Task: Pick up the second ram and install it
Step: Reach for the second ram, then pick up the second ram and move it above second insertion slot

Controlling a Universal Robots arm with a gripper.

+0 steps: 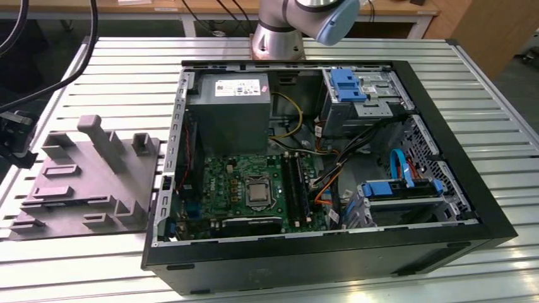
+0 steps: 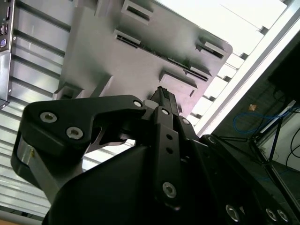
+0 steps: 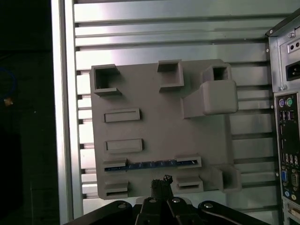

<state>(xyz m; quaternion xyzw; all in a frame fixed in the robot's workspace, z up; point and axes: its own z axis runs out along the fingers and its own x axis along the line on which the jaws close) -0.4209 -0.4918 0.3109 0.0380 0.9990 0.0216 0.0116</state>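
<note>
The second ram [image 3: 149, 164] is a thin dark-blue stick standing on edge in a slot of the grey moulded tray [image 3: 154, 122], held between two raised end holders. My gripper [image 3: 161, 182] hangs above the tray with its black fingertips close together and nothing between them, just beside the ram's middle and apart from it. In the second wrist view the gripper [image 2: 162, 95] points down at the tray [image 2: 108, 56]. In the exterior view the tray [image 1: 80, 183] lies on the slatted table at the exterior view's left of the open computer case [image 1: 320, 158].
The case's motherboard [image 1: 252, 186], grey power supply [image 1: 229, 110] and blue drive brackets [image 1: 347, 85] lie open to view. The case's rear port panel [image 3: 286, 140] borders the tray. The arm's base [image 1: 282, 31] stands behind the case. The table's edge [image 3: 63, 112] runs along the tray's other side.
</note>
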